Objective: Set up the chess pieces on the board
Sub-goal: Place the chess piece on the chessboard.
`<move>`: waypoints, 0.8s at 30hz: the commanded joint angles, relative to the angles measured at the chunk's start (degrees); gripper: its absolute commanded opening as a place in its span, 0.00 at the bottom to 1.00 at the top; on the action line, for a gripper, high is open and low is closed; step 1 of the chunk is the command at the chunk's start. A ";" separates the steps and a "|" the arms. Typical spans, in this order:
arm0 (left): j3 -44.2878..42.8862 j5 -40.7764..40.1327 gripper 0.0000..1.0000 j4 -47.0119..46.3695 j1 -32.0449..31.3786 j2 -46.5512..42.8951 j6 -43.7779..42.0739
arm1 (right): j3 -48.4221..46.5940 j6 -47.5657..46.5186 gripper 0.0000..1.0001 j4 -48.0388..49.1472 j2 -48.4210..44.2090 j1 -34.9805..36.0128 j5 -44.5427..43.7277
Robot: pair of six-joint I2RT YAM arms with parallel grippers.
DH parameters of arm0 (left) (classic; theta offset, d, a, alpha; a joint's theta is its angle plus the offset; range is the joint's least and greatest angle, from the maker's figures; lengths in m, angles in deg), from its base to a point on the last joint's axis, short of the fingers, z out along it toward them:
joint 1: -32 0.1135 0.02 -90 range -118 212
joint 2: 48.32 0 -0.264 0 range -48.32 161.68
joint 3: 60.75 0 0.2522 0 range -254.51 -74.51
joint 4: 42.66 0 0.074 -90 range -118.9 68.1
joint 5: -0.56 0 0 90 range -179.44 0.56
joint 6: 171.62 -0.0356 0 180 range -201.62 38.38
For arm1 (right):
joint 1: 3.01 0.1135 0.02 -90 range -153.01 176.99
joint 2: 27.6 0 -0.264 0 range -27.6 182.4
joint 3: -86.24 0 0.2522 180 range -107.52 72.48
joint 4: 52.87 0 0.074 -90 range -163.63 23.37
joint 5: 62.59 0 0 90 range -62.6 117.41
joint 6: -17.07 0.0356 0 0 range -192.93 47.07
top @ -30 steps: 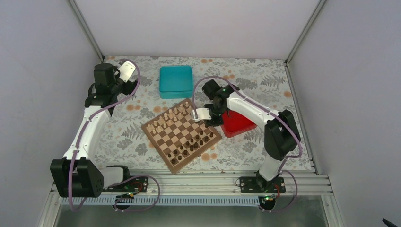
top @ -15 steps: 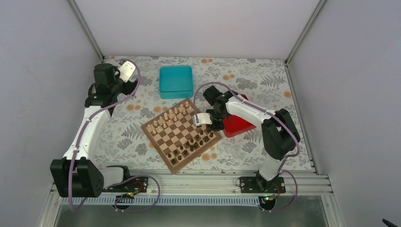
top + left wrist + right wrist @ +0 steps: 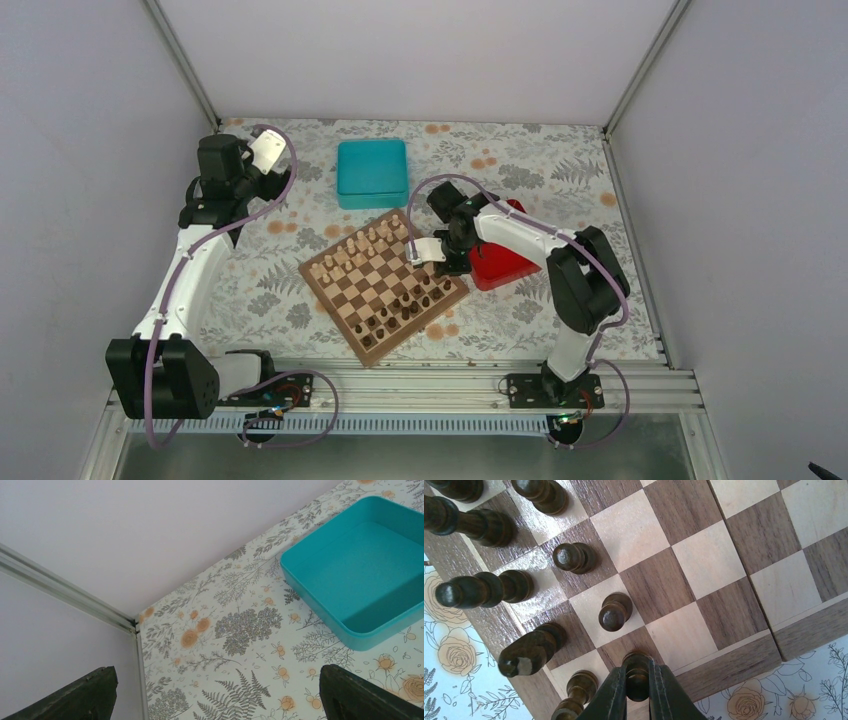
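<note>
Right jaws clench a small dark brown wooden pawn (image 3: pixel 637 677) upright over the checkered wooden chessboard (image 3: pixel 724 565) edge, likely to extend its row; left jaws gape.

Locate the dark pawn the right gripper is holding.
In the right wrist view the dark pawn sits pinched in the right gripper, over the board's edge square, beside another dark pawn.
</note>
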 commanded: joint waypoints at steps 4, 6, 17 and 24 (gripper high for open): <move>0.22 0.84 1.00 -1.16 0.01 -0.97 -0.03 | -0.10 0.62 0.09 -0.51 0.73 0.28 0.06; 0.18 0.83 1.00 -1.16 0.06 -0.95 -0.11 | 0.04 0.60 0.09 -0.68 1.06 0.23 0.02; 0.09 0.43 1.00 -1.16 0.00 -0.77 -0.32 | -0.23 1.40 0.35 0.47 -0.21 0.00 -1.15; -0.29 0.09 1.00 -1.24 0.05 -0.68 -0.34 | -5.97 2.20 0.60 -2.17 -5.70 -3.65 -0.80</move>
